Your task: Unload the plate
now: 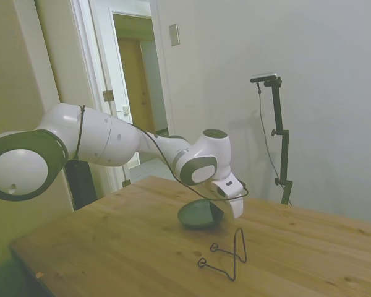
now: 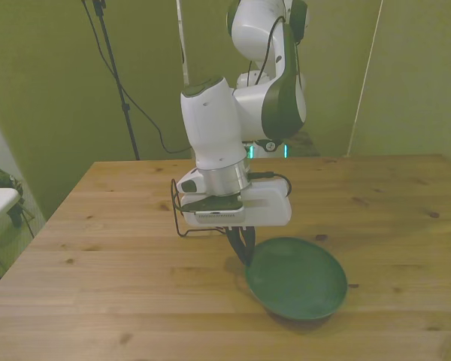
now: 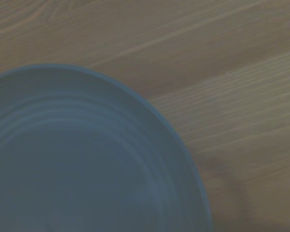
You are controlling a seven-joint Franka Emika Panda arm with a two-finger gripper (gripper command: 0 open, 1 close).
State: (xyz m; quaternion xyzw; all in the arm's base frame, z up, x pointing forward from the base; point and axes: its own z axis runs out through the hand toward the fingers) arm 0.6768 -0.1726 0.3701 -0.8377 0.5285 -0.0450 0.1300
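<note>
Grey-green plate (image 2: pixel 297 277), off the black wire stand (image 1: pixel 227 255) and just beside it, hangs tilted above the wooden surface (image 2: pixel 98 248), its rim pinched in my hand (image 2: pixel 244 244). Stiff, smooth, likely slippery and breakable; the rim is my only hold.

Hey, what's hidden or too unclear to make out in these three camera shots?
- Gripper fingers: side view, too small.
- Plate touching the table or held above: unclear in all views.
- Wire stand: front view, mostly behind the gripper.
- Wrist view: blurred, plate cut off by edges.
</note>
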